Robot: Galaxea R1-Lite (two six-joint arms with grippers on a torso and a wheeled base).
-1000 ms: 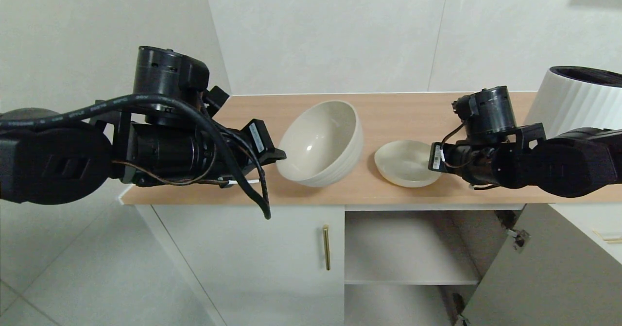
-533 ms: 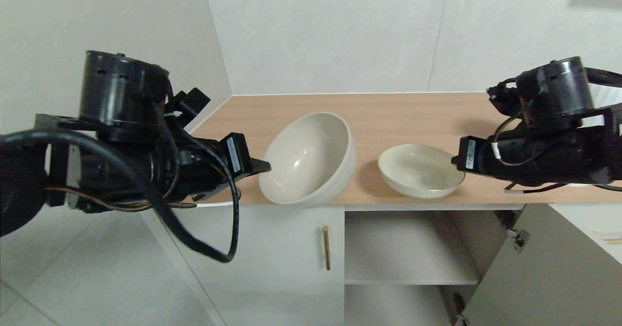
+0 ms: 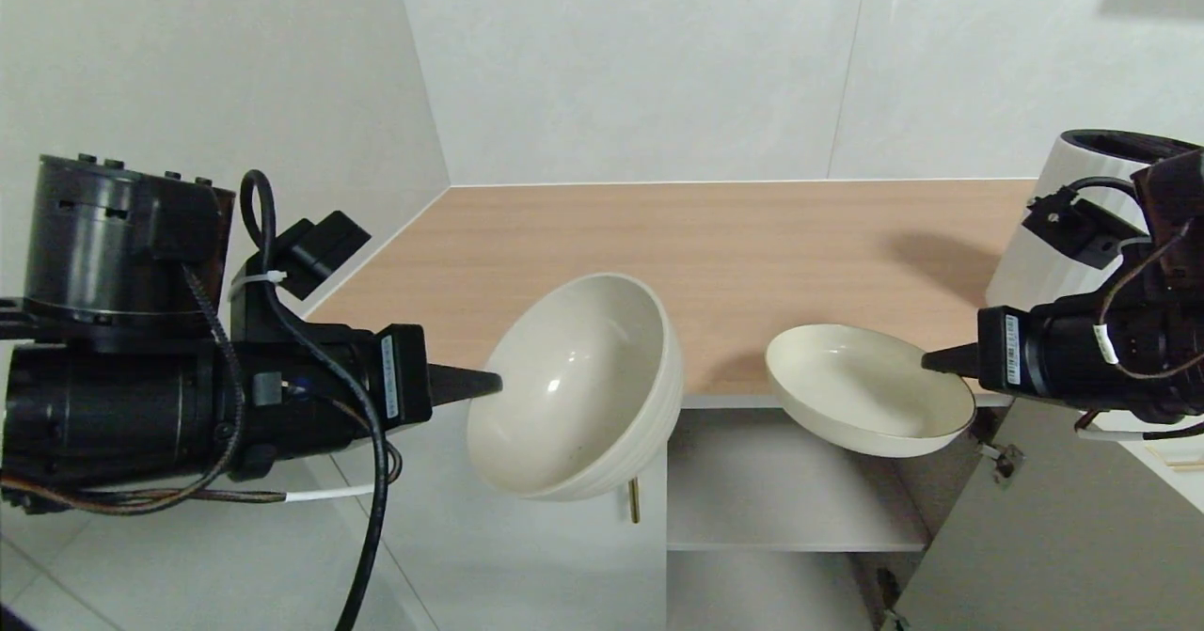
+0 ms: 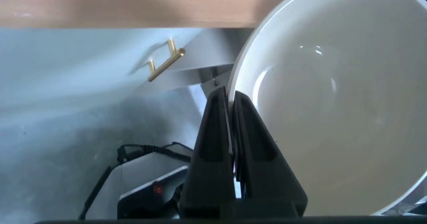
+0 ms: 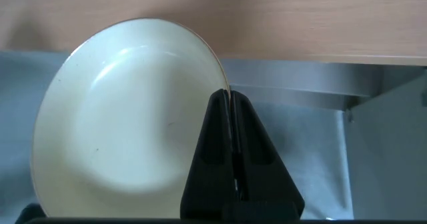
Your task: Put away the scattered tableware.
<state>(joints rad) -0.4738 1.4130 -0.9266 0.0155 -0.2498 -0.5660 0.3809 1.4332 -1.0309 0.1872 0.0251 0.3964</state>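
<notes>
My left jaws: clamped on the left rim of the bowl (image 3: 574,396). Bowl tipped on its side, held past the front edge of the surface (image 3: 734,245), above a door handle (image 3: 632,501).
My right jaws: clamped on the right rim of the dish (image 3: 865,391). Dish nearly level, overhanging the same edge above the open cabinet (image 3: 790,481).
Bowl and dish apart, open air between them.
</notes>
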